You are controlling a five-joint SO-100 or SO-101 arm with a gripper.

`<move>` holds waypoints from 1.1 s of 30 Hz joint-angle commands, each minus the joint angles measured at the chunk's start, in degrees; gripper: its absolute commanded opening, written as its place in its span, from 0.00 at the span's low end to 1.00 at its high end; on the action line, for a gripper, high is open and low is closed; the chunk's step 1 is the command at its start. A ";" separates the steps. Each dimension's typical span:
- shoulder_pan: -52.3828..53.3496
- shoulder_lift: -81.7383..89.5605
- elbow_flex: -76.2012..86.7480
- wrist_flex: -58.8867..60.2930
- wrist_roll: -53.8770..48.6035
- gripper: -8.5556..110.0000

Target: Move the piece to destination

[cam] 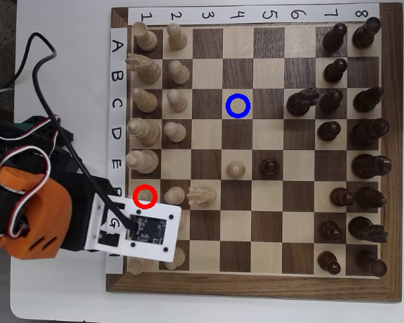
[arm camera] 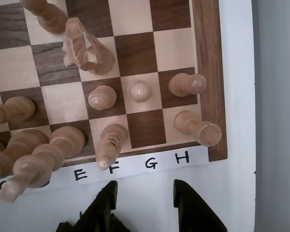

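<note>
The piece (cam: 145, 196) is a slim light-tan chessman standing inside the red ring on column 1, row F, in the overhead view. The wrist view shows it leaning over the F label (arm camera: 110, 142). My gripper (arm camera: 145, 188) hangs open just off the board's edge, its two black fingers (arm camera: 104, 203) apart and holding nothing. The piece stands just beyond the left finger. Overhead, a white wrist plate (cam: 145, 229) hides the fingers. The destination (cam: 238, 106) is the light square with the blue ring at C4, and it is bare.
Light pawns (arm camera: 102, 96) (arm camera: 139, 90) and a knight (arm camera: 84, 48) stand close behind the piece, with a rook (arm camera: 198, 126) in the corner. Taller light pieces (arm camera: 38, 154) crowd the left. A lone pawn (cam: 236, 169) and a dark pawn (cam: 270, 166) sit mid-board. Dark pieces fill the right columns.
</note>
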 commanded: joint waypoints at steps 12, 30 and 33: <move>-8.44 -0.44 1.49 0.26 8.17 0.19; -11.16 -9.23 2.02 -0.09 12.04 0.24; -11.34 -10.28 2.20 -0.53 12.30 0.24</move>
